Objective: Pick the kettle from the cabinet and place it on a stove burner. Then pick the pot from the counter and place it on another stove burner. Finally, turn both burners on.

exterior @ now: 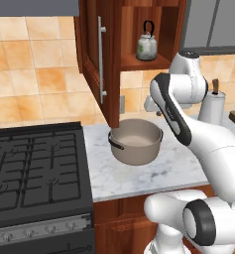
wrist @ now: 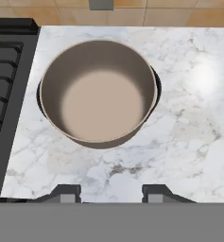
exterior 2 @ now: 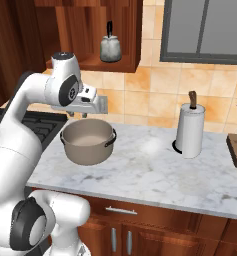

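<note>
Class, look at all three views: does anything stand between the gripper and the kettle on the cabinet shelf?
Nothing visible does. The cabinet door is open, the kettle stands alone on the shelf, and the gripper hangs below it, above the pot, jaws apart and empty.

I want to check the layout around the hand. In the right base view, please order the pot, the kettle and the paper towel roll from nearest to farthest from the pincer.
1. Pot: just below the pincer, on the counter.
2. Kettle: above it, on the shelf of the open cabinet.
3. Paper towel roll: far to the side, standing on the counter.
</note>
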You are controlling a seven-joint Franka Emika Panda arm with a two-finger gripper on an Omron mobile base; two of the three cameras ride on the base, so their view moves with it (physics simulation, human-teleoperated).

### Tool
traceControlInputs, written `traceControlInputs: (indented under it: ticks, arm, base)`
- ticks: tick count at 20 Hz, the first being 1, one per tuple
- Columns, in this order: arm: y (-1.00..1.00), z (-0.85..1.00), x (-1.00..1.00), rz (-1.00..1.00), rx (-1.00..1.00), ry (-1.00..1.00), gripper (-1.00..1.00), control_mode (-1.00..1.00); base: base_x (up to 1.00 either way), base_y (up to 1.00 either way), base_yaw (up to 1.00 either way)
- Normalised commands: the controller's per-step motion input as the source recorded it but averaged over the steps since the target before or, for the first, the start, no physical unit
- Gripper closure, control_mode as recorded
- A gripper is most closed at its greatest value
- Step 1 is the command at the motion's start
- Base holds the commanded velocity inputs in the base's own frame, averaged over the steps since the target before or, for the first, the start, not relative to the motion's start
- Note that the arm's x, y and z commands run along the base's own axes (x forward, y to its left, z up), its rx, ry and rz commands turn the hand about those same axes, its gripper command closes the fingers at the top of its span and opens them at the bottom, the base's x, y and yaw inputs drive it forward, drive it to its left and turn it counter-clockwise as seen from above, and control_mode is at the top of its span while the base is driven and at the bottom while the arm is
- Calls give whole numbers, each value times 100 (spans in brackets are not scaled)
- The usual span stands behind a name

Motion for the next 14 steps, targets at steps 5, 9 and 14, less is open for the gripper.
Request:
traceControlInputs:
  ticks: [5, 9, 14]
  arm:
    - [0, 0, 0, 0, 0, 0, -100, -100]
    - [0, 0, 0, 0, 0, -5, -100, -100]
    - [2, 0, -1, 0, 0, -15, -100, -100]
  base:
    - [0, 0, 0]
    - [0, 0, 0]
    - [0, 0, 0]
